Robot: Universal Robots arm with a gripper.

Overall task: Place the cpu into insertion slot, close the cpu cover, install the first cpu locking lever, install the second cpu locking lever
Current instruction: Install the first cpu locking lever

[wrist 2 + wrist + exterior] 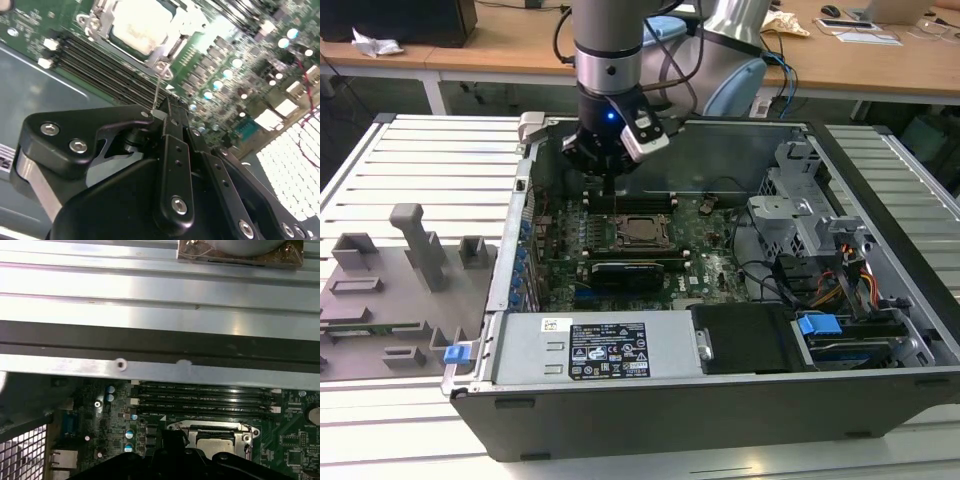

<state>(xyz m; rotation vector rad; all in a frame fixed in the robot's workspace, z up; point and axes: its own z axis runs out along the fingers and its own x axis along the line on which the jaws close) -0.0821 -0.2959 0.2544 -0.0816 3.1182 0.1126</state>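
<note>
Landmark: the insertion slot (642, 231), set in the green motherboard (710, 262) inside the open computer case (880, 395) on the slatted table (430, 165).

The cpu (141, 26) sits in the slot, its pale metal top showing in both wrist views. The cpu cover (150, 54) lies down around the chip as a silver-grey frame.

The pincer (610, 180) hangs above the board on the far side of the slot, over the memory slots (205, 397). In the second wrist view its black fingers (167, 122) are shut on nothing, just by a thin metal rod, a cpu locking lever (157, 89), which runs from the fingertips to the corner of the cover. The lever stands up off the board.

A long black expansion card (628, 273) lies on the near side of the slot. A grey fixture tray (390, 300) rests on the table, well apart from the slot, towards the exterior view's left.
</note>
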